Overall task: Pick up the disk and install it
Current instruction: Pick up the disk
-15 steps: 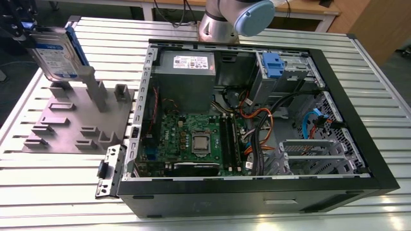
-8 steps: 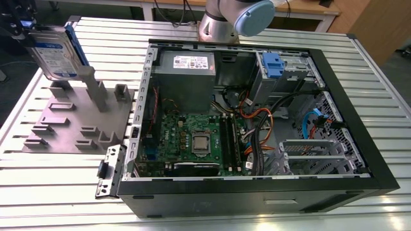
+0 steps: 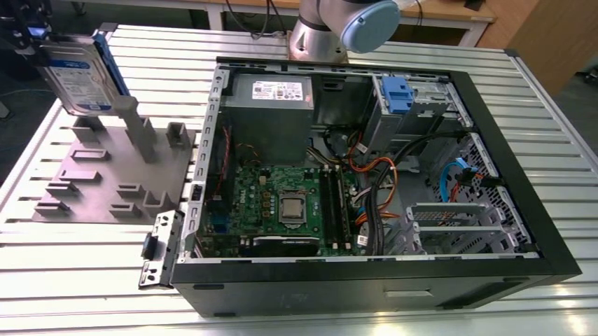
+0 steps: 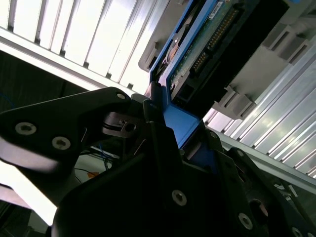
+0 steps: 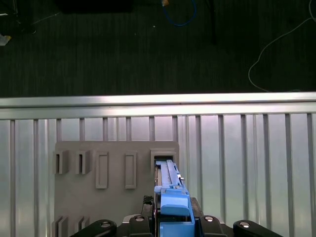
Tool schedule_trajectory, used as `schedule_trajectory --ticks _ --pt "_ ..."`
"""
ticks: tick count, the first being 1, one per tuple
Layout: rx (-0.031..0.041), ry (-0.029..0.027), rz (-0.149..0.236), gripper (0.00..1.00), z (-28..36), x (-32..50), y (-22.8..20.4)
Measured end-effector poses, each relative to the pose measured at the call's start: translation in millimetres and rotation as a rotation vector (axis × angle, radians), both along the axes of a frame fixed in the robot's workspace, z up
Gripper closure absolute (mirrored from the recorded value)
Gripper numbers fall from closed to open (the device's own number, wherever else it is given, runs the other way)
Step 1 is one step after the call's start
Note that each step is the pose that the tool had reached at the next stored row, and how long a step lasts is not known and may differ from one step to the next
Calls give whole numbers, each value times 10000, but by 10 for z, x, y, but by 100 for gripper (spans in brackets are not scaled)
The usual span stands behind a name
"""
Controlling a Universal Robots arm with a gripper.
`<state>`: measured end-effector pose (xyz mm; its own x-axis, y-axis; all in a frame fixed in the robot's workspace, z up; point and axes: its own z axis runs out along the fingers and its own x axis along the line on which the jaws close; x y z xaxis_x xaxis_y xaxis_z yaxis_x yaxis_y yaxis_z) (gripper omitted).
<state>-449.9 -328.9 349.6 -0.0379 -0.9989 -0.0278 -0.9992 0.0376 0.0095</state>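
The pick-up step is in hand. The gripper [image 3: 42, 45] is clamped on the top edge of the disk [image 3: 84, 77], which hangs upright below it. In the second wrist view the black fingers [image 4: 153, 148] pinch the disk's blue frame.

Directly beneath the gripper is a grey holder [image 3: 94, 175] with rows of slots. In the first wrist view the disk's [image 5: 170, 195] lower end is at one slot [image 5: 163, 160]; I cannot tell whether it has cleared it.

Installing is not yet done. It likely calls for a firm grip and a path over the case wall.

Well apart from the gripper, the open case [image 3: 551, 231] holds a power supply [image 3: 271, 91], motherboard [image 3: 280, 203], cables [image 3: 374, 175] and a drive cage [image 3: 430, 101].
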Motion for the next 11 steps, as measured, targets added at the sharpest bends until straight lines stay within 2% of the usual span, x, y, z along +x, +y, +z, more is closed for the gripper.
schedule_trajectory --ticks 11 --pt "0 0 0 64 35 0 0"
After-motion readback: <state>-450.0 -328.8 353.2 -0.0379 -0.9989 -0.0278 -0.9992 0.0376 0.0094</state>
